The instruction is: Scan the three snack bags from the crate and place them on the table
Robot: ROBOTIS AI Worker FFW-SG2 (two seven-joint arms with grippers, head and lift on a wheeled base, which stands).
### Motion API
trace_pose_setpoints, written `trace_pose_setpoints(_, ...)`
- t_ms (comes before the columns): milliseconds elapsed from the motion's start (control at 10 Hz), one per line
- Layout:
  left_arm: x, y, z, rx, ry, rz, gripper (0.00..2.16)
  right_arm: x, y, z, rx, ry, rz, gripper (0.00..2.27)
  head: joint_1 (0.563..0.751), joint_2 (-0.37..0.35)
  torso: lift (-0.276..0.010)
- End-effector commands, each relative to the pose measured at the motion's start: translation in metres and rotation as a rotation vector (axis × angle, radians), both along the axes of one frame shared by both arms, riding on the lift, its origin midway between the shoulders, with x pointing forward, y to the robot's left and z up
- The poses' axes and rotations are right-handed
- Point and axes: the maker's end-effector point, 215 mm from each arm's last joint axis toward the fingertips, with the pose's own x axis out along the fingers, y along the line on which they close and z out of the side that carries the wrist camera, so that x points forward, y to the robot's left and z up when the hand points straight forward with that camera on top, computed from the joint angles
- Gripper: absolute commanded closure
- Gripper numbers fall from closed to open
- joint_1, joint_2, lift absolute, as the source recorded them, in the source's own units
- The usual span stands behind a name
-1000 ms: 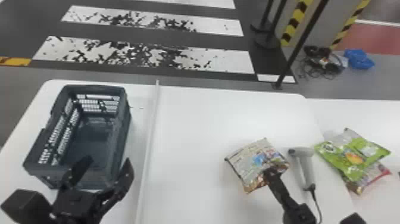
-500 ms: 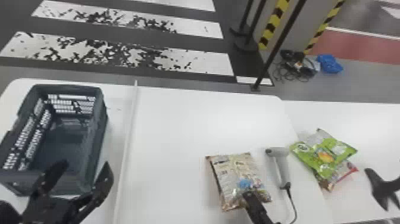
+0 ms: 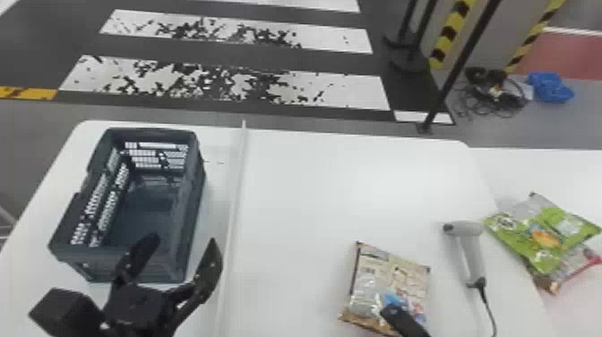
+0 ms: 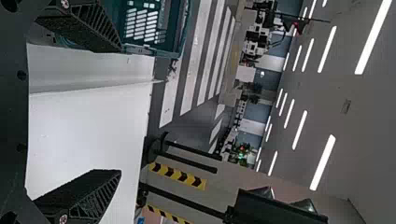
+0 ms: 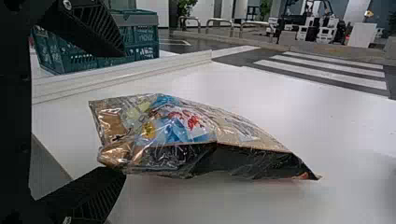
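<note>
1. Left gripper [image 3: 184, 242]: fingers spread, at the crate's [image 3: 192, 210] five o'clock.
2. Snack bag [image 3: 371, 278]: flat on the table [image 3: 313, 201], long axis roughly twelve to six, at the scanner's [image 3: 471, 260] eight o'clock.
3. Right gripper [image 3: 403, 320]: unclenched, at the bag's five o'clock.

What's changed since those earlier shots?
The snack bag left of the scanner moved toward the robot and turned. The right claw, open, came back too; it let go of the bag. Crate, scanner, green bag and the bag under it stayed put.
</note>
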Motion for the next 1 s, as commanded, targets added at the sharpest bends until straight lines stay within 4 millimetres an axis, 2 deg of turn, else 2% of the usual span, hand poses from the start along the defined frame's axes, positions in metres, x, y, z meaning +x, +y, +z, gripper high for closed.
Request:
trace_pose_setpoints(0,-0.002,-0.001,0.002,0.002,-0.003,-0.004,0.07,0.018,-0.031,0.006,-0.056,-0.034,-0.046,0.05,0.695,-0.091,-0.037)
trace_pose_setpoints(200,-0.004,-0.009,0.002,0.004,-0.004,-0.018,0.06,0.034,-0.064,0.003,-0.110,-0.046,-0.079,0.05,0.695,-0.150,-0.037)
trace_pose_setpoints(400,-0.005,-0.015,0.003,0.007,-0.006,-0.028,0.06,0.018,-0.081,-0.030,-0.245,0.073,-0.048,0.05,0.695,-0.231,-0.037)
trace_pose_setpoints(500,-0.005,-0.014,0.005,0.007,-0.013,-0.027,0.06,0.003,-0.071,-0.044,-0.235,0.140,0.003,0.05,0.695,-0.265,-0.037)
trace_pose_setpoints(600,-0.005,-0.014,0.005,0.007,-0.016,-0.026,0.06,-0.002,-0.071,-0.049,-0.246,0.163,0.011,0.06,0.695,-0.270,-0.037)
trace_pose_setpoints(700,-0.005,-0.015,0.006,0.004,-0.019,-0.028,0.06,-0.011,-0.063,-0.051,-0.229,0.194,0.050,0.06,0.695,-0.269,-0.037)
trace_pose_setpoints(900,-0.006,-0.017,0.007,0.001,-0.023,-0.029,0.06,-0.014,-0.067,-0.048,-0.240,0.196,0.054,0.06,0.695,-0.262,-0.037)
